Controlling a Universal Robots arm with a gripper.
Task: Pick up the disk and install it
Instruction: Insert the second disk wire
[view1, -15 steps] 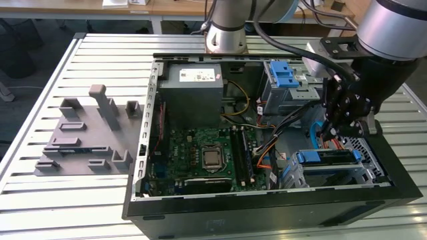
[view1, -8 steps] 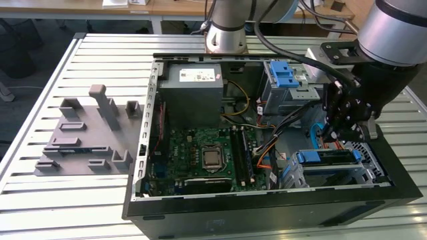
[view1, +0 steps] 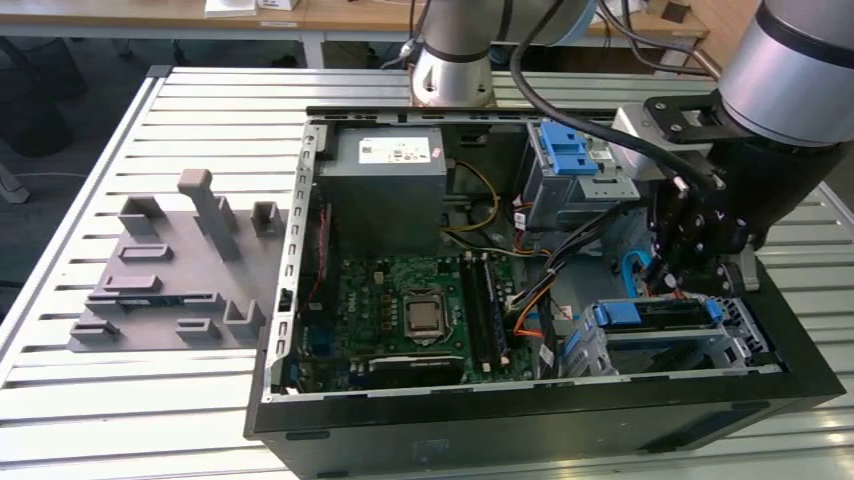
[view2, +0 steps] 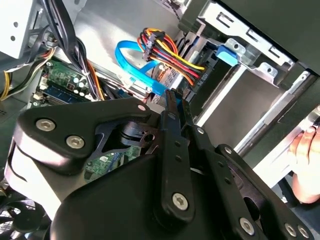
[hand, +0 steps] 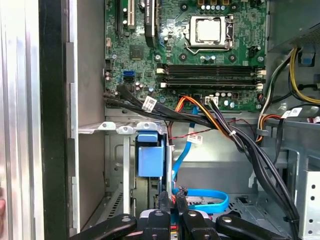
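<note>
1. Already the disk (view1: 650, 316), its blue rail showing, sits in the drive bay (view1: 747, 345) at the lower corner of the open computer case (view1: 534, 420), on the exterior view's right.
2. Just above it hangs the gripper (view1: 685, 285); its black fingers (hand: 165, 212) stand close together in both wrist views, though whether they pinch anything I cannot tell.
3. Blue cable (hand: 210, 200) curls beside the fingertips; black and orange wires (hand: 220, 125) cross toward the motherboard (hand: 200, 50).
4. Outside the case, a grey fixture (view1: 174, 270) rests on the slatted table (view1: 80, 390); a person's fingers (view2: 307, 160) are over the table.
</note>
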